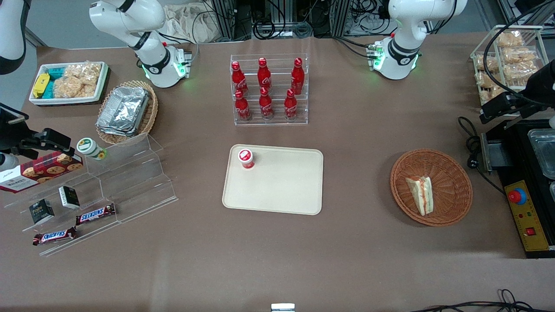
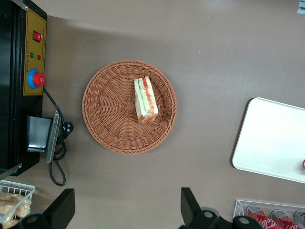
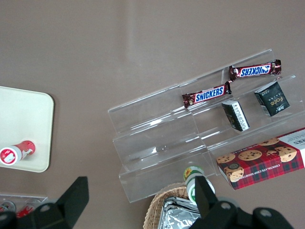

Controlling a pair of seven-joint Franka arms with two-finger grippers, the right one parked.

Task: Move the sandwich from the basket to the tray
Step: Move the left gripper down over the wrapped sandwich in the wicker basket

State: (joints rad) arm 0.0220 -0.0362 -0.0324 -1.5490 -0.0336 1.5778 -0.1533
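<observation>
brown table (image 1: 347,143) surface is shown throughout. sandwich (image 2: 145,100) is seen lying inside the basket (image 2: 107,112), near its centre. tray (image 1: 286,184) is located well apart, toward the parked arm's end, with what appears to be a small red-capped cup (image 1: 246,158) on it. gripper (image 2: 126,210) is held above the table beside the basket, fingers (image 2: 64,205) spread wide, nothing gripped.

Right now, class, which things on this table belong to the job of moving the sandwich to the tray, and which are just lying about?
Belong to the job:
sandwich, lying in the basket
tray
pincer, open, high above the table beside the basket

Just lying about:
red cup on the tray
cola bottles
chocolate bars
biscuit box
foil containers
</observation>
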